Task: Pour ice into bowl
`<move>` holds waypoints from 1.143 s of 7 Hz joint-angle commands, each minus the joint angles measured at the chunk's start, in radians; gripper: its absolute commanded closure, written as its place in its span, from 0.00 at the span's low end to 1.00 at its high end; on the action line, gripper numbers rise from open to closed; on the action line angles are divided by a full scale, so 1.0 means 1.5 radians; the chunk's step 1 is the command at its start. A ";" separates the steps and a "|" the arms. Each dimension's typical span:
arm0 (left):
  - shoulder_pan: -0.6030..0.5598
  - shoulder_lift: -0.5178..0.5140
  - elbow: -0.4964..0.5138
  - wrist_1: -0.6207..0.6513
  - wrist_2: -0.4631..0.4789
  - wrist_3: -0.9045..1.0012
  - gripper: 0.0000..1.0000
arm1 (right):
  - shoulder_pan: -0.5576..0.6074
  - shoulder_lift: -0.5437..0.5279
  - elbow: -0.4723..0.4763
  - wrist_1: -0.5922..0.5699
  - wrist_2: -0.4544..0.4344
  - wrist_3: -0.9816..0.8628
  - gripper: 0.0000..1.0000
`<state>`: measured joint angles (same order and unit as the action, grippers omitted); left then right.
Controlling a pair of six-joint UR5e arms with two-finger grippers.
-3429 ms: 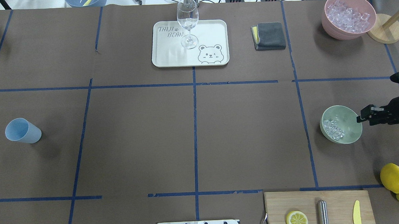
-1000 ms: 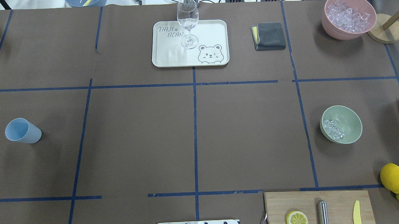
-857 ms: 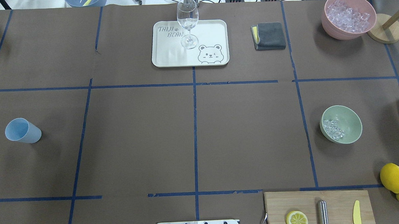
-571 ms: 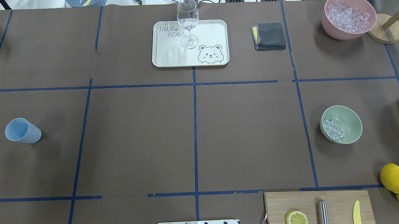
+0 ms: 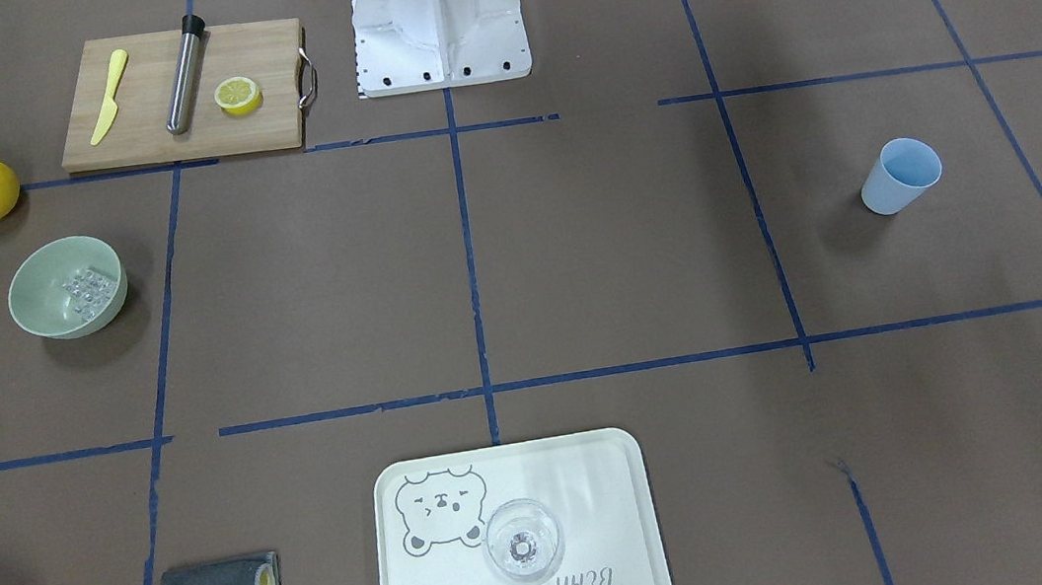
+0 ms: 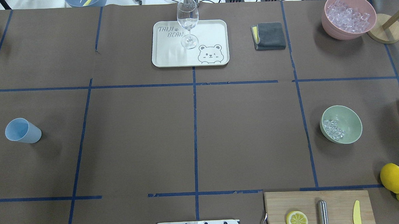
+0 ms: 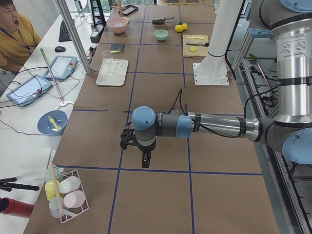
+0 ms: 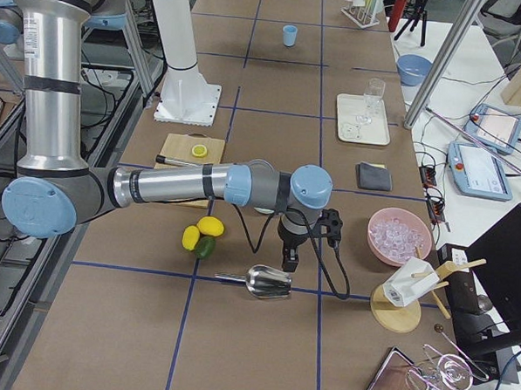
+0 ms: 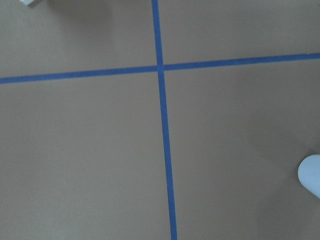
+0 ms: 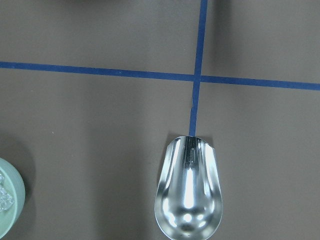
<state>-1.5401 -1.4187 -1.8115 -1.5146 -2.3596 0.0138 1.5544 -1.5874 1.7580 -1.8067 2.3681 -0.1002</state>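
The sage-green bowl (image 6: 348, 121) stands on the right half of the table, and a small heap of ice (image 6: 333, 130) lies against its inner left side. From across the table the bowl (image 5: 44, 291) and the ice (image 5: 83, 284) show at the left. My right gripper (image 8: 289, 261) hangs over a metal scoop (image 8: 269, 283), to the bowl's right; I cannot tell whether it is open or shut. The scoop (image 10: 189, 190) lies empty on the table under the right wrist camera, the bowl's rim (image 10: 14, 200) at that view's left edge. My left gripper (image 7: 146, 163) hovers over bare table; its state cannot be told.
A pink tub (image 6: 348, 15) full of ice cubes stands at the far right. A tray (image 6: 210, 32) carries a wine glass (image 6: 187, 23). A grey cloth (image 6: 269, 35), a light blue cup (image 6: 22, 131), lemons (image 6: 393, 177) and a cutting board (image 6: 338, 200) lie around.
A moment ago my right gripper was at the bowl's right rim; it has since withdrawn out of the overhead view. Both my grippers have moved since then.
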 commanded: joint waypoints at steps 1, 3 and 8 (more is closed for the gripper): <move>0.000 0.003 -0.001 0.016 0.000 -0.002 0.00 | -0.004 -0.002 0.000 -0.001 -0.001 -0.001 0.00; 0.000 0.003 -0.002 0.020 -0.001 -0.002 0.00 | -0.006 -0.002 0.000 0.000 -0.003 0.000 0.00; 0.001 0.001 -0.001 0.017 0.000 -0.003 0.00 | -0.006 -0.002 0.001 0.004 -0.015 0.003 0.00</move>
<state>-1.5396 -1.4162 -1.8138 -1.4882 -2.3593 0.0104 1.5448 -1.5897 1.7581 -1.8026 2.3560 -0.0938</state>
